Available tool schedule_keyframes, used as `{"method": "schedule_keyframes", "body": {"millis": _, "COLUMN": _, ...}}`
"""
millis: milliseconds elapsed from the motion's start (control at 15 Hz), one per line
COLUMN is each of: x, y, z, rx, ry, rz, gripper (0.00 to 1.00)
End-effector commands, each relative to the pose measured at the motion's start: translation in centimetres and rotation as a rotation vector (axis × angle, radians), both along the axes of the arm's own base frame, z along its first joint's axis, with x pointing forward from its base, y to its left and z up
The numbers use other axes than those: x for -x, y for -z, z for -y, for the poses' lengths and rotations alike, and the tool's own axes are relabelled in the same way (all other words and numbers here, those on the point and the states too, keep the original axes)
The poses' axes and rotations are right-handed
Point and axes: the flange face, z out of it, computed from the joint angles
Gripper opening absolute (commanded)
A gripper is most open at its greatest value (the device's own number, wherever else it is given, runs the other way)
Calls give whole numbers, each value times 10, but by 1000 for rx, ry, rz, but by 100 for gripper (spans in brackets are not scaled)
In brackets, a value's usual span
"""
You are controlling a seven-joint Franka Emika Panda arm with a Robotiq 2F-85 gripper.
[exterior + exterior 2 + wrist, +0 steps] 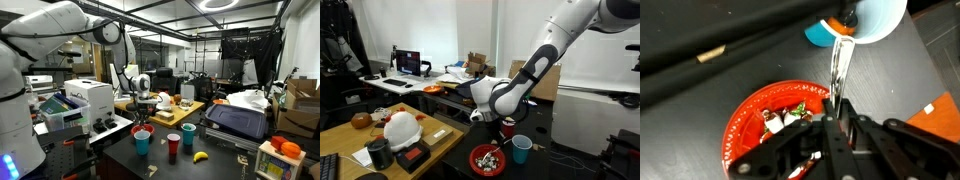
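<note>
We see the dark surface (902, 72) carrying a red bowl (752, 118) of small scraps, with a blue cup (876, 14) just beyond it. Over the bowl's rim the fingers (847, 128) stand narrow, pinched on a silver strip (840, 60) that points toward the cup.

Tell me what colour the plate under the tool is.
Red; the plate shows best in the wrist view.

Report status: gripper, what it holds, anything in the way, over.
Gripper shut on slim silver utensil. Utensil runs past edge of red bowl, small items inside. Blue cup right at its tip, contact unclear.
</note>
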Motion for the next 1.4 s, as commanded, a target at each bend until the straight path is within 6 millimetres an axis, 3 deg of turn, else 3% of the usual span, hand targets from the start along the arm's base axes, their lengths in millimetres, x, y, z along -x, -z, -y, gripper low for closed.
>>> {"method": "schedule_keyframes", "body": {"millis": 0, "x": -17, "y": -30, "z": 8, "rx": -31, "ry": 180, "rz": 80, "gripper": 3}}
{"method": "schedule_keyframes", "body": {"millis": 333, "x": -45, "y": -43, "z": 30, "rx": -24, "ry": 411, "rz": 225, "gripper": 3}}
{"method": "schedule_keyframes", "body": {"millis": 800, "x": -83, "y": -6, "z": 85, "rx": 54, "ry": 784, "rz": 257, "gripper": 3}}
{"method": "schedule_keyframes", "body": {"millis": 1133, "x": -96, "y": 19, "z": 84, "rx": 43, "ry": 1056, "rz": 249, "gripper": 3}}
{"method": "schedule_keyframes", "body": {"millis": 1333, "x": -93, "y": 37, "z": 81, "rx": 56, "ry": 1120, "rz": 236, "gripper": 3}}
